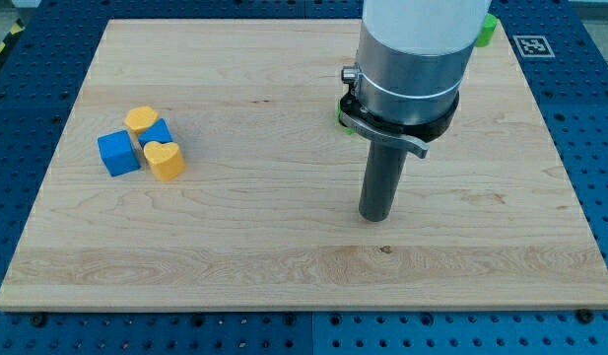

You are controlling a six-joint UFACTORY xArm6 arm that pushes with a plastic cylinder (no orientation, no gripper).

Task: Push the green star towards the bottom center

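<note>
My tip [375, 218] rests on the wooden board [284, 256], right of centre. A sliver of a green block [342, 116] shows just behind the arm's collar, above and slightly left of the tip. Its shape is hidden by the arm. Another green block [489, 30] peeks out at the arm's right near the board's top edge, and its shape is also unclear. I cannot tell which of them is the green star. The tip touches no block that I can see.
A cluster sits at the view's left: a blue cube [118, 153], a yellow rounded block [140, 119], a small blue block [161, 132] and a yellow heart [165, 160]. The arm's wide body [417, 49] hides the board's top right-centre.
</note>
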